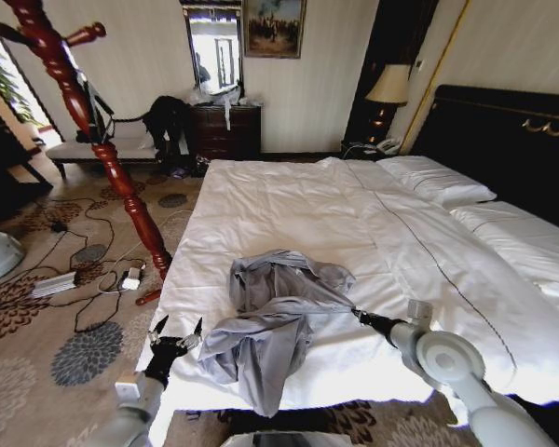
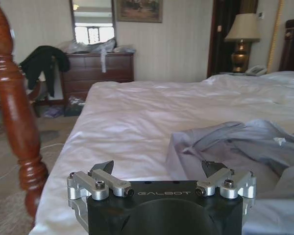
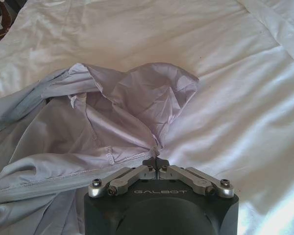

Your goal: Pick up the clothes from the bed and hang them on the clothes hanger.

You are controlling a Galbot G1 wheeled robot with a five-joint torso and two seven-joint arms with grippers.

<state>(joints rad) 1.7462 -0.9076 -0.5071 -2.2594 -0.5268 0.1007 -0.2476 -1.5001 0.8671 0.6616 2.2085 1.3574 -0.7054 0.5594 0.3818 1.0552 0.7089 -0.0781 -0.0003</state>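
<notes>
- Grey jacket (image 1: 275,317) lies crumpled at the foot end of the bed (image 1: 289,209), one part draped over the edge.
- Right gripper (image 1: 357,314) has its fingers pinched together on the jacket's right-hand fold; the tips are in view.
- Left gripper (image 1: 176,331) hangs at the bed's near-left corner, spread wide, holding nothing.
- Wooden coat stand (image 1: 121,177) leans beside the bed, top cut off.

A dark wooden dresser (image 1: 227,130) stands against the far wall beneath a mirror (image 1: 214,51), a lamp (image 1: 388,93) nearby.
</notes>
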